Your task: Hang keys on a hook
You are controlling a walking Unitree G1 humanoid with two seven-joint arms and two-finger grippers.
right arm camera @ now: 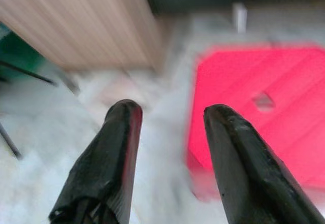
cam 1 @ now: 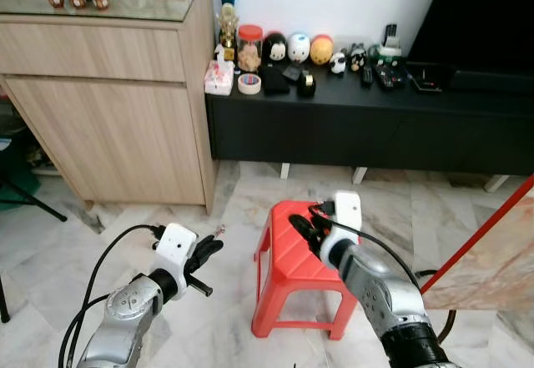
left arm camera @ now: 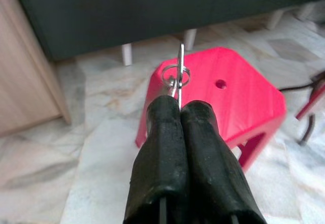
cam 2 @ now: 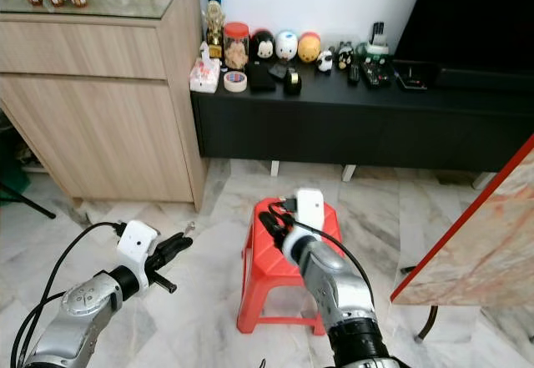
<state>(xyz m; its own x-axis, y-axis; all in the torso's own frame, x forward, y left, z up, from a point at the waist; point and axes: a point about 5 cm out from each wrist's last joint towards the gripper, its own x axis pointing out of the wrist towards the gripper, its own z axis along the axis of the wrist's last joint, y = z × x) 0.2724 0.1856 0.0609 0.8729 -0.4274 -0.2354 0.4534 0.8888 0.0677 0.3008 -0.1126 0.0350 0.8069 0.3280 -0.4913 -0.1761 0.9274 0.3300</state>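
Note:
My left gripper (cam 1: 210,247) is low at the left, above the marble floor, shut on a small silver key with its ring (left arm camera: 176,75). The key's tip (cam 1: 220,231) pokes out past the black fingertips (left arm camera: 172,113). My right gripper (cam 1: 302,224) hovers over the left part of the red plastic stool (cam 1: 288,247), its two black fingers (right arm camera: 122,132) spread open with nothing between them. The wrist view of that arm is blurred. I can make out no hook in any view.
A light wooden cabinet (cam 1: 108,101) stands at the left. A low black TV bench (cam 1: 367,126) runs along the back wall, carrying small figurines, a tape roll (cam 1: 249,83) and remotes. A red-edged board (cam 1: 488,259) leans at the right. Cables trail from both arms.

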